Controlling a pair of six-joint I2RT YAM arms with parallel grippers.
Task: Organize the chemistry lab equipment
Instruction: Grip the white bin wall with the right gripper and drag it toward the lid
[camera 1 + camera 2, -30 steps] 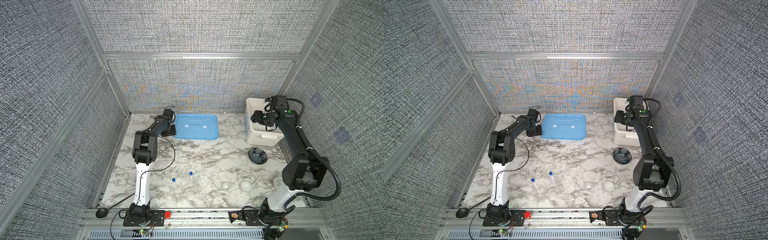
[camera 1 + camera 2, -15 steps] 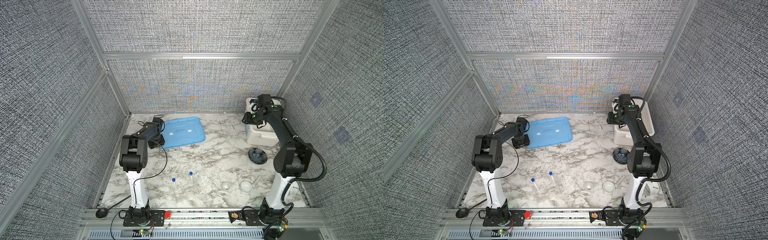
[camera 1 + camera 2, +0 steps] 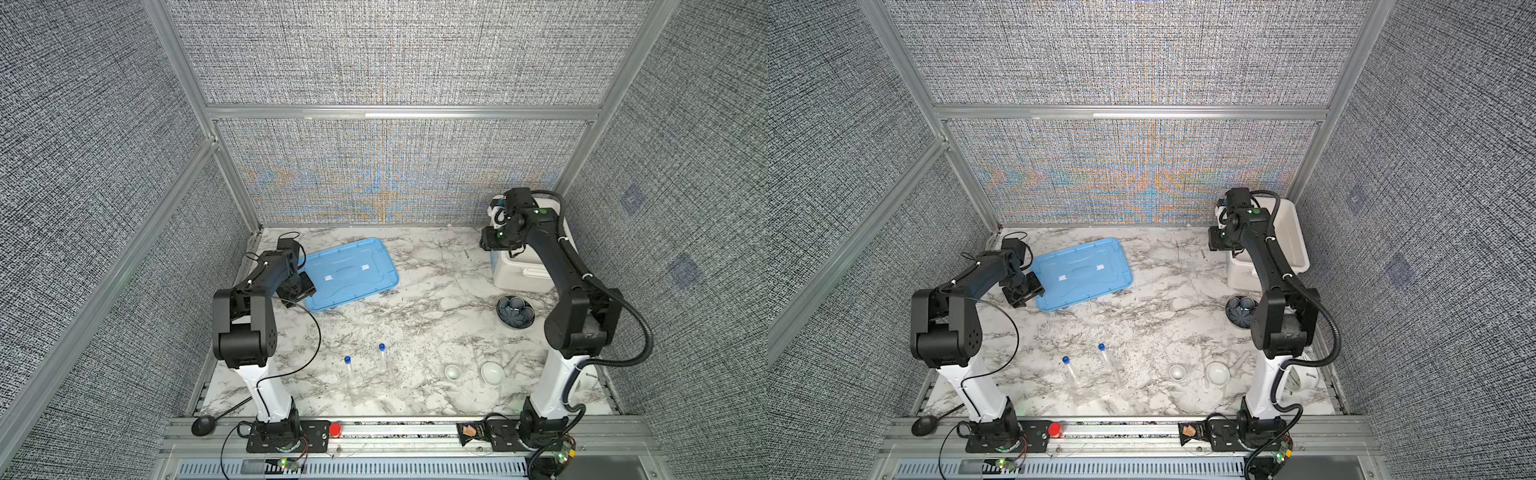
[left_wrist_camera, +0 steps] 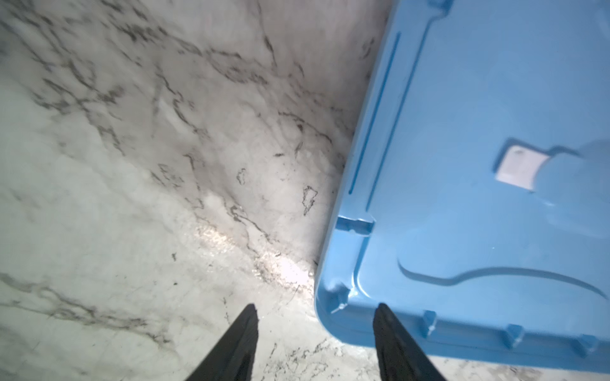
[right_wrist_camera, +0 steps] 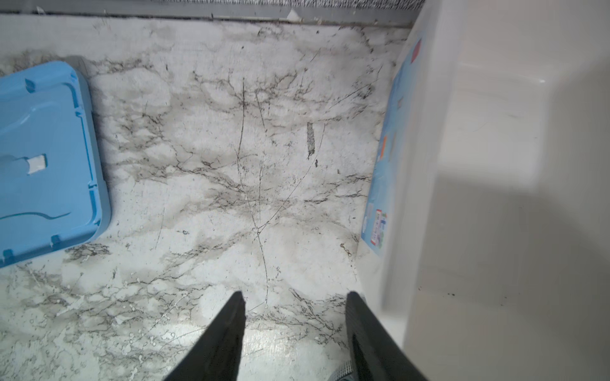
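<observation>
Two clear tubes with blue caps (image 3: 349,370) (image 3: 385,361) lie near the front middle of the marble table. To their right sit two small white bowls (image 3: 453,372) (image 3: 493,372) and a white pestle (image 3: 513,360). My left gripper (image 4: 317,306) is open at the near left corner of a blue lid (image 4: 478,165), one fingertip (image 4: 383,313) over its rim; in a top view the left gripper (image 3: 297,289) is at the lid's left end. My right gripper (image 5: 294,294) is open over bare marble beside a white bin (image 5: 495,198), holding nothing.
The blue lid (image 3: 349,272) lies skewed at the back left. The white bin (image 3: 523,270) stands at the back right, a dark ribbed bowl (image 3: 515,312) in front of it. A white porcelain funnel (image 3: 1306,376) sits behind the right arm's base.
The blue lid has swung from square against the back wall to a skewed lie, nearer the front left. My left arm drew back with it. My right gripper moved off the bin's left side.
</observation>
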